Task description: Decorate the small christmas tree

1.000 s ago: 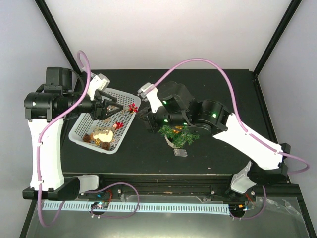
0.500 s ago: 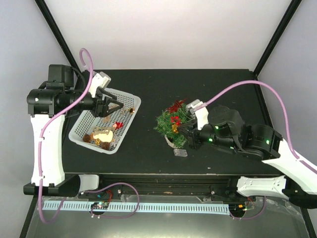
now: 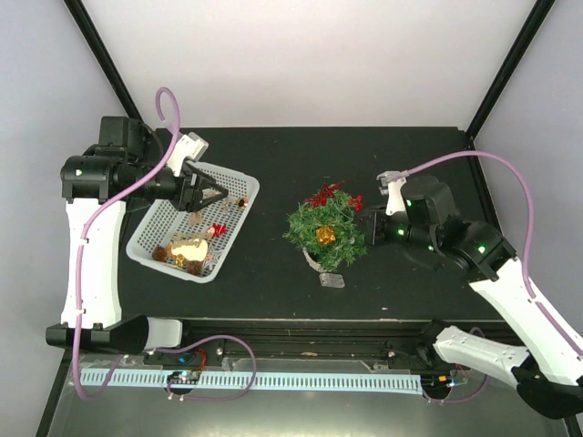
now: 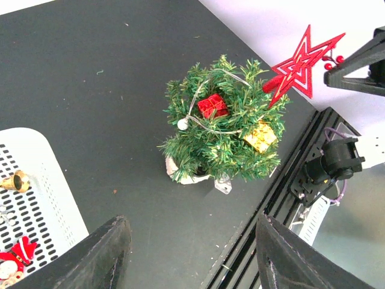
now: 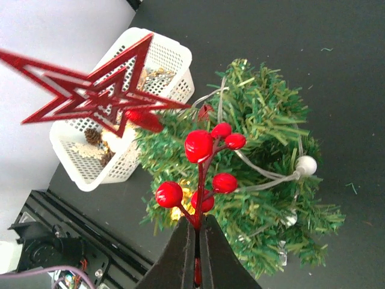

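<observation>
The small christmas tree (image 3: 339, 238) stands mid-table in a whitish pot, and shows in the left wrist view (image 4: 210, 141) and the right wrist view (image 5: 271, 198). It carries a red star topper (image 3: 321, 195), a red gift box (image 4: 212, 106), a gold gift box (image 3: 324, 235) and a white bead string. My right gripper (image 3: 369, 221) is just right of the tree, shut on the stem of a red berry sprig (image 5: 204, 159), with the berries beside the tree's crown. My left gripper (image 3: 208, 193) hangs open and empty over the white mesh basket (image 3: 146, 241).
The basket (image 4: 42, 186) holds a gold bell (image 4: 15, 180), a red Santa figure (image 4: 15, 259) and gold ornaments (image 3: 187, 248). A small clear tag (image 3: 332, 279) lies in front of the pot. Black frame posts stand at the back corners. A metal rail (image 3: 301, 328) runs along the near edge.
My right arm has swung from over the tree near the basket to the tree's right side, carrying the berry sprig. The tree is now uncovered. My left gripper stays over the basket.
</observation>
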